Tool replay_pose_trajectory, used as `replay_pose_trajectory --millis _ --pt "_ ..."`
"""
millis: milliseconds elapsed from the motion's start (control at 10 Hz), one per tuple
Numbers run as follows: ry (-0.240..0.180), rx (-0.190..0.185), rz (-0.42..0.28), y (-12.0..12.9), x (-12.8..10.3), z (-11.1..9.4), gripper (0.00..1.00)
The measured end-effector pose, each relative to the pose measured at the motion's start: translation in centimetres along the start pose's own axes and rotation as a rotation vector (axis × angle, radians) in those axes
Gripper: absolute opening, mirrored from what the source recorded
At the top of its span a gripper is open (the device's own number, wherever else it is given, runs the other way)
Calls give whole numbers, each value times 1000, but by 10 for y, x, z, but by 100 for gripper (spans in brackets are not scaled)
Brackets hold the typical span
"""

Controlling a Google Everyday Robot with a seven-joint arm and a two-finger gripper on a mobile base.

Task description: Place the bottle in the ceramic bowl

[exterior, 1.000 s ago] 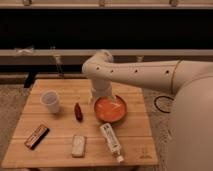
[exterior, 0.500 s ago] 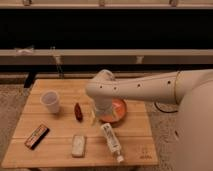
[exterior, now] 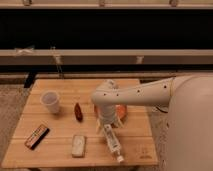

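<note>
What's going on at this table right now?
The robot's single arm reaches in from the right, with its claw down at the far end of the bottle. The bottle lies flat on the wooden table, just in front of the ceramic bowl, and is not yet in it. The arm partly hides the bowl. A white cup, dark red item, dark bar and pale block sit to the left.

The white arm (exterior: 145, 93) reaches in from the right, elbow bent, gripper (exterior: 106, 124) pointing down mid-view.
</note>
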Motion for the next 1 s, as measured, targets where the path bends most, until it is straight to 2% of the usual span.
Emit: replay_pose_trajectory --millis 500,600,1000 --pt "-101 8 8 6 1 22 80" --pt "-135 9 -7 6 1 27 75" --pt "-207 -3 -47 6 5 33 36"
